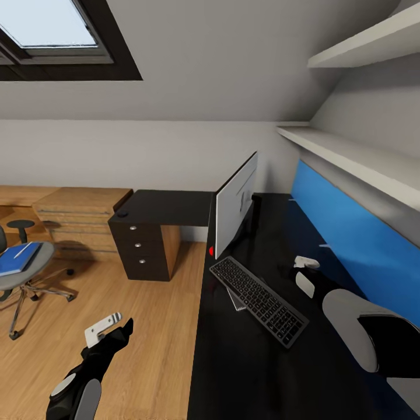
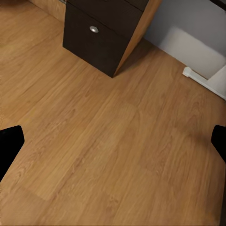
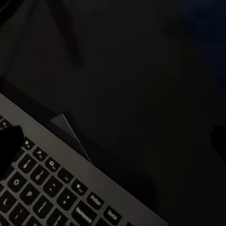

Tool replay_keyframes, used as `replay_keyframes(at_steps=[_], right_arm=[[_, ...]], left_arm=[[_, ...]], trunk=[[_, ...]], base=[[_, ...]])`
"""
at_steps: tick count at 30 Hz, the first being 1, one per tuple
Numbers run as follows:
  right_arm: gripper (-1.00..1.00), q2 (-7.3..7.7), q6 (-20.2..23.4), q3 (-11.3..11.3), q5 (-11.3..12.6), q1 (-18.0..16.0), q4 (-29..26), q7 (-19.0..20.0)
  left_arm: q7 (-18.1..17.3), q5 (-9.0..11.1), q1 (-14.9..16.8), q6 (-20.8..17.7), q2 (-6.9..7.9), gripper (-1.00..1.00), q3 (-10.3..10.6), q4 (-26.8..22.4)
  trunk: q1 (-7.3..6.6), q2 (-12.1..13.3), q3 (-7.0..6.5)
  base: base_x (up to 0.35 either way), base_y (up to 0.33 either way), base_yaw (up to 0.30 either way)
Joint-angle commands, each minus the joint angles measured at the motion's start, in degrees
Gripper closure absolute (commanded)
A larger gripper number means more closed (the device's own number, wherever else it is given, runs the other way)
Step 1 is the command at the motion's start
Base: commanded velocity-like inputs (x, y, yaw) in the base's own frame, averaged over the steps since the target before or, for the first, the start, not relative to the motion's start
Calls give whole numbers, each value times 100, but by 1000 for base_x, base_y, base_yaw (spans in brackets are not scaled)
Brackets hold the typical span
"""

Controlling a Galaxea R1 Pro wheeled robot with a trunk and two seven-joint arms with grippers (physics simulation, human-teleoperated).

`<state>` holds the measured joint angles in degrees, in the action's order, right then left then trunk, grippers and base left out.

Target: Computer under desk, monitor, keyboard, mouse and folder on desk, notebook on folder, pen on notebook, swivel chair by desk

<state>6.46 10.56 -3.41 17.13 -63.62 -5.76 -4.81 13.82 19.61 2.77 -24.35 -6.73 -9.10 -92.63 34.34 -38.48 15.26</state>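
The worktop (image 1: 251, 373), glossy black, carried the monitor (image 1: 235, 204) at twelve o'clock. The keyboard (image 1: 258, 300) lay diagonally below it, partly over a thin grey pad (image 1: 234, 301), judged the notebook. The swivel chair (image 1: 23, 274) stood well apart at nine o'clock with the blue folder (image 1: 17, 259) on its seat. The mouse (image 1: 122, 213) sat on the far worktop wing. The right gripper (image 3: 113, 136) hovered over the keyboard's edge, jaws spread wide, empty. The left gripper (image 2: 113, 139) hung over the floor, jaws likewise wide and empty. Recommended: square the keyboard beside the monitor without dragging the pad. Key legends showed but some were too blurred to read; no brands were found.
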Motion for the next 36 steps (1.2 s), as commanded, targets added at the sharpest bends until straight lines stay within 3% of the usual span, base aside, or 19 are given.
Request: replay_keyframes(at_steps=[1, 23, 36], right_arm=[[-100, 2, 35, -37, 44, -2, -13, -24], [-100, -5, 25, -37, 44, 2, -13, -22], [-100, -5, 22, -37, 44, 8, -13, -21]], left_arm=[[33, 61, 4, -26, -3, -100, -7, -9], [33, 61, 4, -26, -3, -100, -9, -9], [33, 61, 4, -27, -3, -100, -13, -9]], trunk=[[1, -8, 18], [1, -8, 213], [287, -529, 562]], base=[[0, 0, 0], [0, 0, 0], [0, 0, 0]])
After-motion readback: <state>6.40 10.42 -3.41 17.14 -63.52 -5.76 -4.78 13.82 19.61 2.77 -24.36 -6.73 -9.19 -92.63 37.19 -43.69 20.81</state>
